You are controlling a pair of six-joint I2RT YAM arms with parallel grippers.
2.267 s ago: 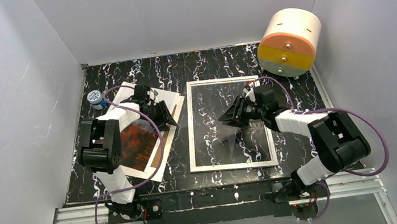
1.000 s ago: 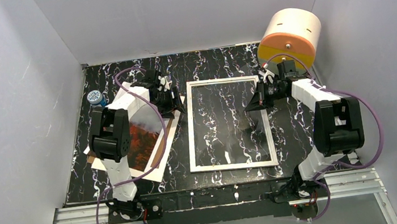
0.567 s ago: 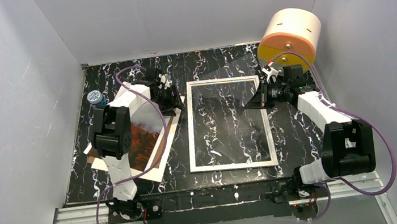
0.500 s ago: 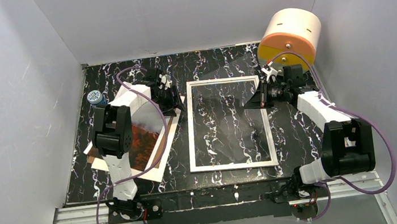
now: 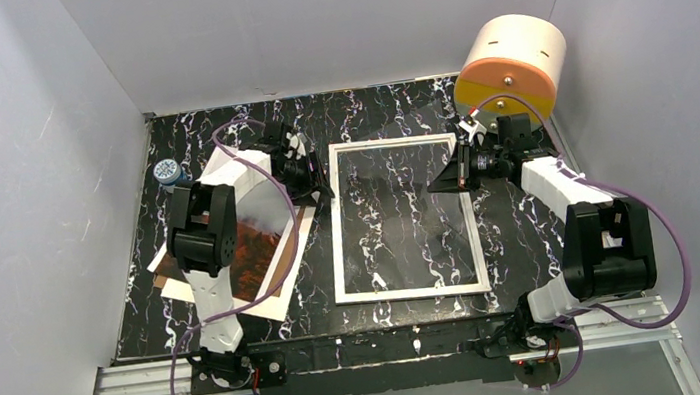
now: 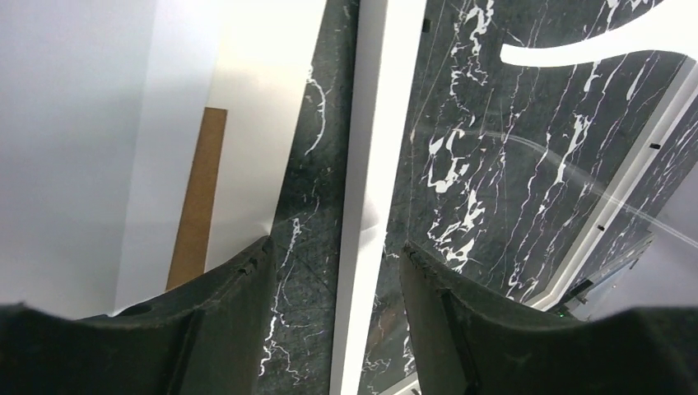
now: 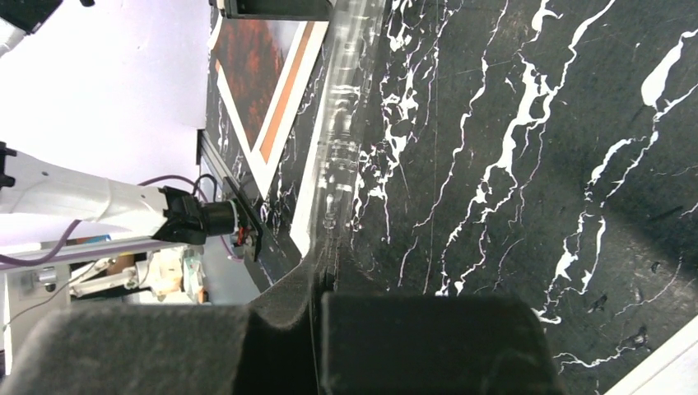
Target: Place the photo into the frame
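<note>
The frame's white rim (image 5: 404,216) lies flat mid-table. My right gripper (image 5: 445,181) is shut on the right edge of the frame's clear pane (image 7: 342,123), which runs edge-on away from the right gripper (image 7: 317,284). My left gripper (image 5: 316,183) is open near the frame's far left corner. In the left wrist view the left gripper (image 6: 337,267) straddles the white rim (image 6: 366,206) without touching it. The photo (image 5: 247,250), red-orange with a white border, lies at the left under my left arm. It also appears as the photo (image 7: 255,58) in the right wrist view.
A brown backing board (image 5: 285,256) lies under the photo, showing as a brown strip (image 6: 197,197). A white-and-orange drum (image 5: 510,72) stands at the back right, just behind my right arm. A small blue-capped bottle (image 5: 168,172) stands at the left wall.
My left gripper has shifted right from over the photo's corner to the frame's left rim, its jaws a little wider. The right gripper has closed; its elbow has moved slightly.
</note>
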